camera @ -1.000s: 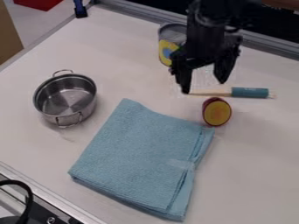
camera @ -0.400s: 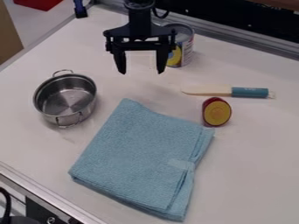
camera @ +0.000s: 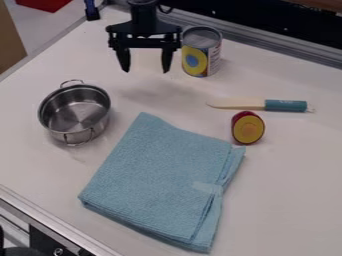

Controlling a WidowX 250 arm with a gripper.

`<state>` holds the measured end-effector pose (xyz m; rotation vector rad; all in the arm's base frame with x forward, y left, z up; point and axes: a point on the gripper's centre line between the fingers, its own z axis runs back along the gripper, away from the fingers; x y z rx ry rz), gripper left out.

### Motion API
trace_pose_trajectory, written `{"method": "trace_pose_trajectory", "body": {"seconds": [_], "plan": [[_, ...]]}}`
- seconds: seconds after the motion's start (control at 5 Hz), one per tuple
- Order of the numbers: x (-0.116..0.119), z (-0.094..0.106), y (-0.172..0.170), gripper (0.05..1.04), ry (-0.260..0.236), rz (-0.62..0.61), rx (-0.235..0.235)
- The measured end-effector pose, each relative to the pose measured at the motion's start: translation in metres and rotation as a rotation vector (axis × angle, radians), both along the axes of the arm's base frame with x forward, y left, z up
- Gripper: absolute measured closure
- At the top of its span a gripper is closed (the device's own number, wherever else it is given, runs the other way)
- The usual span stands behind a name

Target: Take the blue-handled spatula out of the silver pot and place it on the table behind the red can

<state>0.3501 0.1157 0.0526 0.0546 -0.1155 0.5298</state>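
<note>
Your pincer (camera: 145,71) hangs spread and empty beside the can (camera: 202,52), which stands upright, seemingly steady on its flat end. Nearer the camera than your pincer, the pot (camera: 75,112) sits base-down, likely for stability, by the folded cloth (camera: 160,175).

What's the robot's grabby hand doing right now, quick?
End effector: open, its two fingers spread apart, holding nothing, above the white table near the can.

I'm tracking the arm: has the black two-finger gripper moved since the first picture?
Yes, the gripper went from right to left of the yellow-labelled metal can.
</note>
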Motion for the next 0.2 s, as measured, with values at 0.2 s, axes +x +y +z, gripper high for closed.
{"method": "trace_pose_trajectory", "body": {"seconds": [0.2], "plan": [[-0.0012,-0.0019,0.0245,0.083,-0.046,0.019,-0.01]]}}
